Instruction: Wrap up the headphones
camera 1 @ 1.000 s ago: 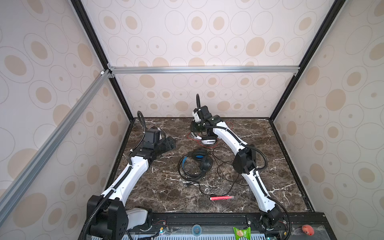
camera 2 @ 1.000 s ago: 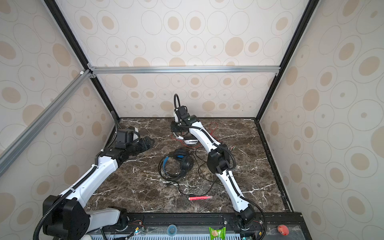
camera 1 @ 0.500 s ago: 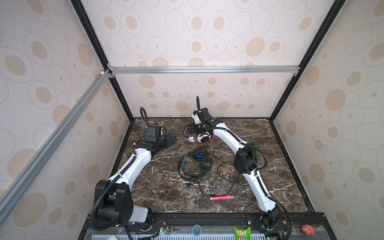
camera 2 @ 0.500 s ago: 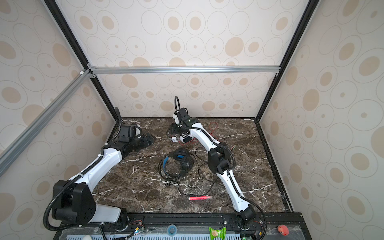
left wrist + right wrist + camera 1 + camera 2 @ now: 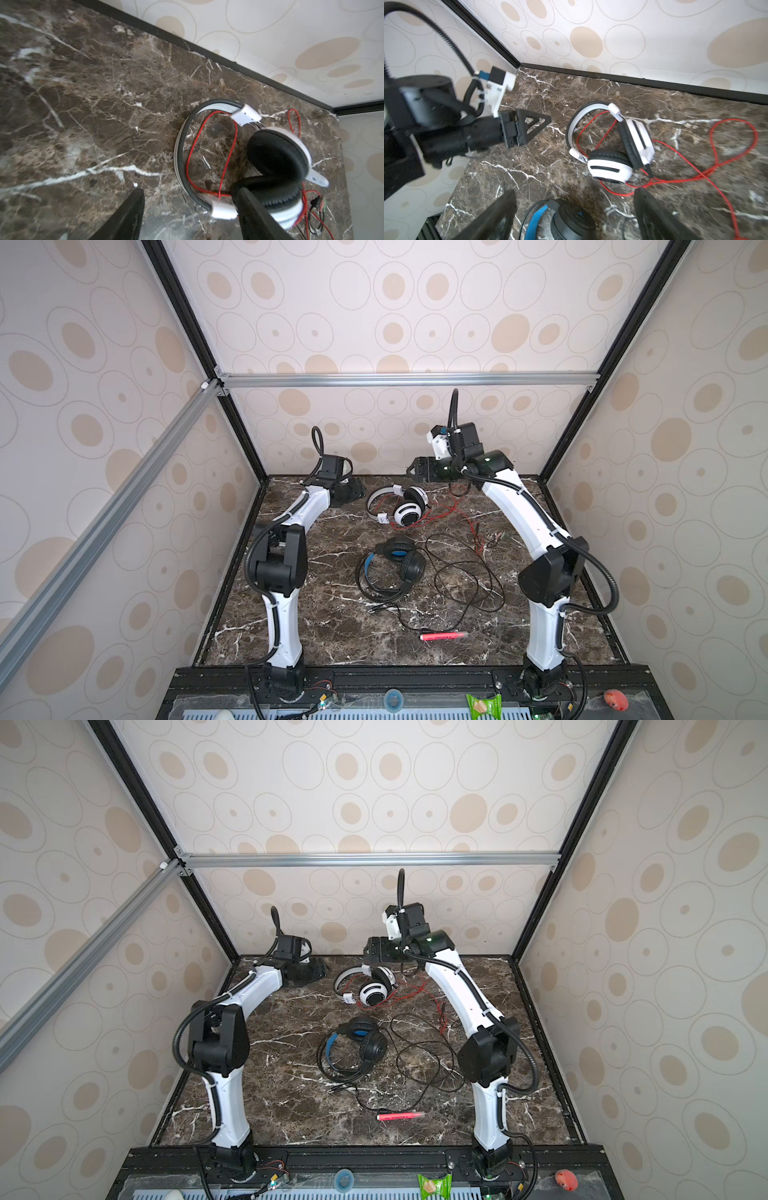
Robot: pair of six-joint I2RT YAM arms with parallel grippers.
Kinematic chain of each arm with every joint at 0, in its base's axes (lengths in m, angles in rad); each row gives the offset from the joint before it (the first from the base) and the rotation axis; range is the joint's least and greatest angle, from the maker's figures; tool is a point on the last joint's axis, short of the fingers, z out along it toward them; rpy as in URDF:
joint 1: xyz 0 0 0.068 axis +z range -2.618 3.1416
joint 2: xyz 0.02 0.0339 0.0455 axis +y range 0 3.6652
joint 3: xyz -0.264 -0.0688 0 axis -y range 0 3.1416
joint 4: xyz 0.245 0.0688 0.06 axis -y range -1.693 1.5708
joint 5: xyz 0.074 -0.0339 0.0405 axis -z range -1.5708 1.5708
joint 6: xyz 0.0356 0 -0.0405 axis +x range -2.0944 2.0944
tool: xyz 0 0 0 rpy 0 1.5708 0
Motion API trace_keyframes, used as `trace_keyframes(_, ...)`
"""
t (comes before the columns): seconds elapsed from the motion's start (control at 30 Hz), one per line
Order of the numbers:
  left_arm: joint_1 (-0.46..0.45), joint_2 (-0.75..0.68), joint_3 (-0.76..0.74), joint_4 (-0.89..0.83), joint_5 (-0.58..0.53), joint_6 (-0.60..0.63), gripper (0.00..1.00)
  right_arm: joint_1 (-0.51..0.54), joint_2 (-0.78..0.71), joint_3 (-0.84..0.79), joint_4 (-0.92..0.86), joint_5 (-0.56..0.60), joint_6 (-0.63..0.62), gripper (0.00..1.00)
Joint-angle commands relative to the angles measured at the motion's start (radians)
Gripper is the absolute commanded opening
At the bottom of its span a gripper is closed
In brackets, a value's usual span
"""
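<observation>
Overhead, in both top views, the white headset (image 5: 409,510) lies folded near the back of the marble tabletop (image 5: 332,614), and its red cord (image 5: 451,508) straggles loose to the right of it. The black headset (image 5: 410,568) lies in the middle, nearer the front, with its black cord (image 5: 435,580) looped beside it. A pink-red pen (image 5: 442,636) lies well apart toward the front edge. The left gripper (image 5: 356,491) sits low, just beside the white headset's band; dark against dark stone, its jaws are hard to read from here. The right gripper (image 5: 413,470) hangs raised on the front side of the white headset, holding nothing.

From the left wrist, the left gripper (image 5: 189,190) has its fingers (image 5: 124,216) spread wide, with the end of the white headset's band and some red cord showing between them. The white headset (image 5: 274,155) lies ahead, one ear cup folded against the other, and the red cord (image 5: 228,158) runs through the band's arc.

From the right wrist, the right gripper (image 5: 575,192) is likewise spread wide and empty above the table. The white headset (image 5: 610,168) lies below it. The left gripper (image 5: 529,126) is apart from the headset's band, and part of the black headset (image 5: 566,220) shows between the right fingers.
</observation>
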Motion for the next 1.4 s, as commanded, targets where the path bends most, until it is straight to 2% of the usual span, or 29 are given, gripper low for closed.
trace_keyframes(0.0,-0.012,0.126,0.181,-0.132,-0.018,0.053,0.69,-0.018,-0.051,-0.115,-0.080,0.040,-0.058,0.92)
trace_keyframes(0.13,-0.041,0.290,0.403,-0.218,-0.053,0.069,0.67,-0.063,-0.136,-0.255,-0.049,0.024,-0.052,0.92)
trace_keyframes(0.23,-0.055,0.363,0.481,-0.249,-0.071,0.064,0.64,-0.101,-0.170,-0.312,-0.043,0.000,-0.051,0.92)
trace_keyframes(0.33,-0.070,0.384,0.475,-0.239,-0.086,0.065,0.60,-0.132,-0.188,-0.336,-0.051,-0.017,-0.067,0.92)
trace_keyframes(0.5,-0.103,0.410,0.462,-0.258,-0.158,0.086,0.58,-0.151,-0.203,-0.348,-0.078,-0.032,-0.109,0.92)
trace_keyframes(0.67,-0.121,0.405,0.403,-0.235,-0.243,0.060,0.41,-0.204,-0.242,-0.410,-0.048,-0.065,-0.090,0.91)
trace_keyframes(1.03,-0.120,0.432,0.430,-0.232,-0.243,0.063,0.25,-0.204,-0.291,-0.462,-0.045,-0.056,-0.092,0.90)
trace_keyframes(1.17,-0.117,0.435,0.431,-0.218,-0.221,0.045,0.24,-0.204,-0.292,-0.467,-0.041,-0.068,-0.082,0.90)
trace_keyframes(1.27,-0.115,0.430,0.431,-0.208,-0.206,0.035,0.29,-0.204,-0.296,-0.477,-0.035,-0.073,-0.080,0.90)
trace_keyframes(1.37,-0.114,0.429,0.431,-0.203,-0.231,0.036,0.21,-0.204,-0.300,-0.487,-0.028,-0.077,-0.074,0.90)
